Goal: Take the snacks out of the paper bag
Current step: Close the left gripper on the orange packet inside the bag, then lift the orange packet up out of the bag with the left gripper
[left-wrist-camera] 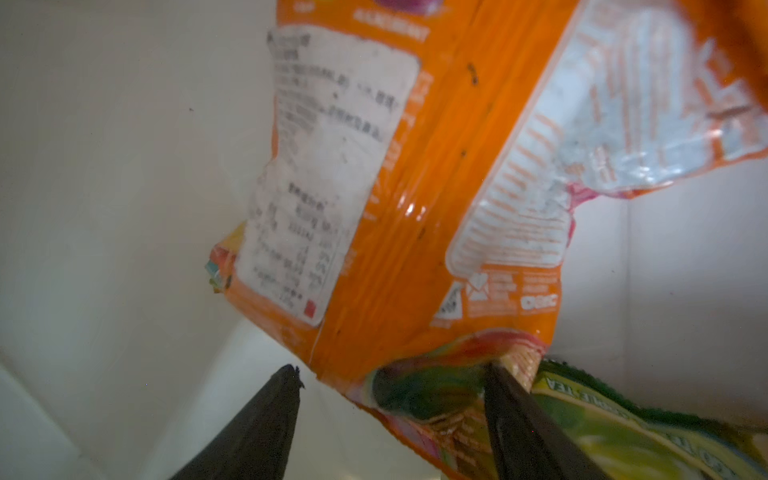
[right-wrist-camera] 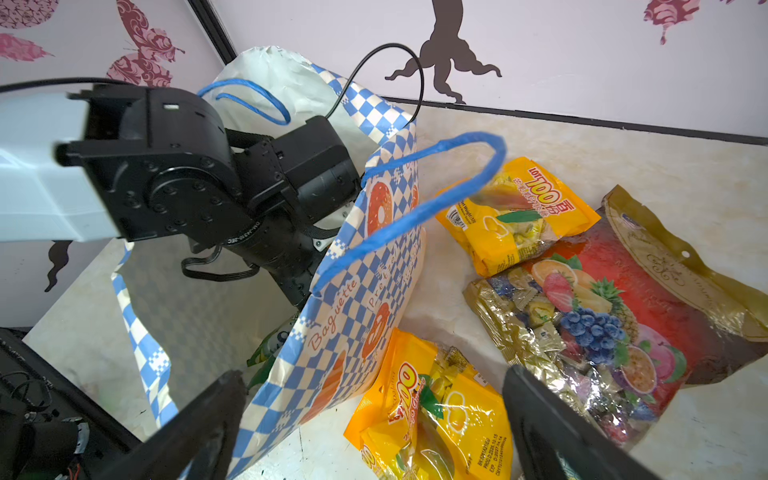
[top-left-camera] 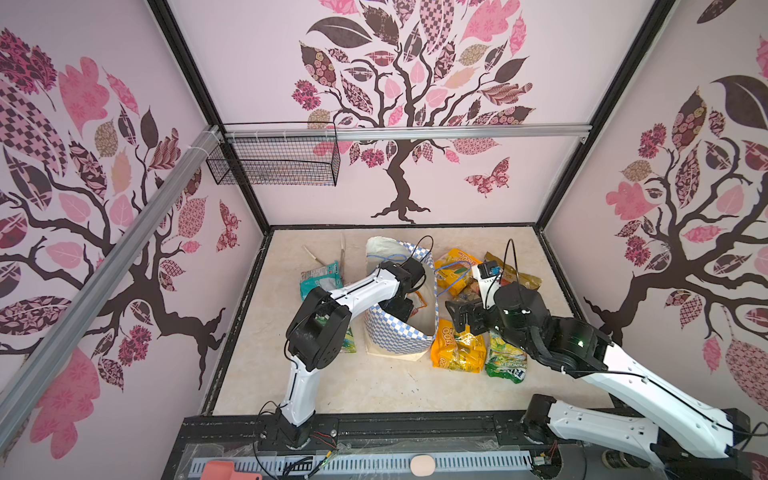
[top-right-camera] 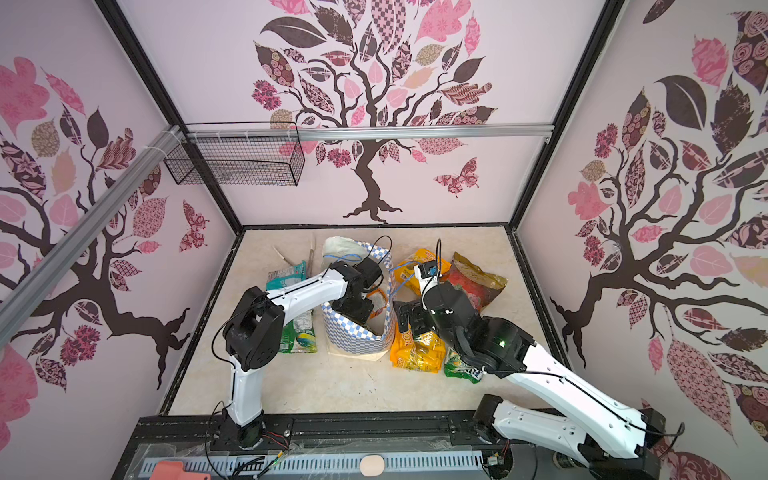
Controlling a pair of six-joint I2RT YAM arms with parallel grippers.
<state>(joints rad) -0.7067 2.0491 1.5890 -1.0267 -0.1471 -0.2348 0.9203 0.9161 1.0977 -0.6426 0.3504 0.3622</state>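
At the centre of both top views, upright on the counter [top-left-camera: 374, 390] with its mouth open: paper bag [top-left-camera: 399, 338], blue-and-white checked, white inside. Reaching down into it from the left, left hand [top-left-camera: 401, 309], fingers apart. In the left wrist view, lower corner of an orange packet [left-wrist-camera: 415, 187] between those fingers, one finger [left-wrist-camera: 511, 407] touching that corner, the other just clear of the edge; not clamped. Below that packet, at the lower right of the same view, a green packet [left-wrist-camera: 623, 428], also inside the bag.

Just right of the bag in the top views, right hand [top-left-camera: 459, 318], fingers wide apart and empty, above a yellow packet [top-left-camera: 457, 349] just beside the bag's right wall. Also out on the counter, right of the bag: a second yellow packet [top-left-camera: 455, 270] farther back, a gold-and-red fruit packet [right-wrist-camera: 623, 291] beside it, a bright green packet [top-left-camera: 505, 359] at the front. Left of the bag: a teal packet [top-left-camera: 320, 280], and a green-and-white packet [top-right-camera: 297, 332] partly hidden under the left arm.
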